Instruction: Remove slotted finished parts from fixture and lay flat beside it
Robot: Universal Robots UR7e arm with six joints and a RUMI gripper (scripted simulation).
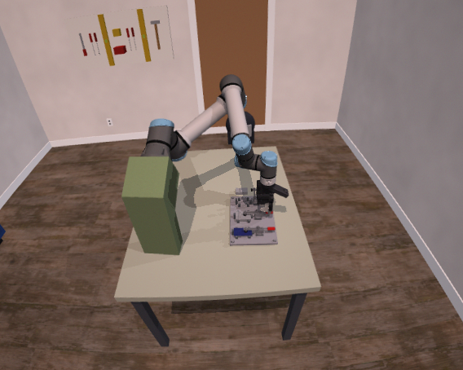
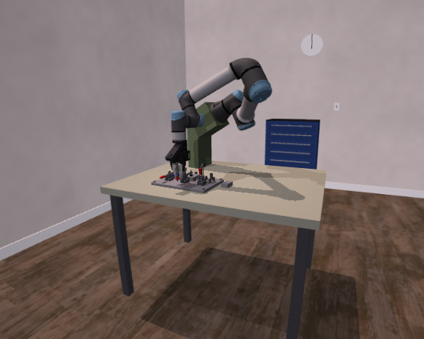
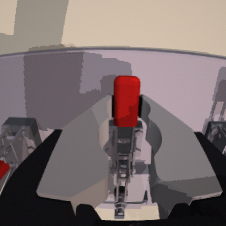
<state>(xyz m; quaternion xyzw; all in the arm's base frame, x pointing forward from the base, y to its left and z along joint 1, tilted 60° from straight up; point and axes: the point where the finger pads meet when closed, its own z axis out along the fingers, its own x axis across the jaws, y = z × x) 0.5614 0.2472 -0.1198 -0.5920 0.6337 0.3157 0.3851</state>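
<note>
The grey fixture plate [image 1: 254, 241] [image 2: 162, 184] [image 3: 192, 75] lies on the right half of the table [image 1: 213, 273]. My gripper [image 1: 266, 209] [image 2: 178, 171] [image 3: 125, 96] points straight down over the plate's middle station. It is shut on the red handle [image 3: 126, 92] of that station's toggle clamp. A grey part [image 1: 240, 216] sits in the middle station, left of the gripper. The blue blank [image 1: 240, 232] sits in the front station, and its clamp's red handle [image 1: 271, 229] lies flat. A small grey block [image 1: 241, 190] [image 2: 226, 184] lies on the table just behind the plate.
A tall green box [image 1: 152, 204] [image 2: 199, 145] stands on the table left of the fixture, under the arm's base. A blue drawer cabinet [image 2: 292, 143] stands on the floor beyond the table. Another clamp handle [image 2: 200, 171] stands upright at the plate's back station.
</note>
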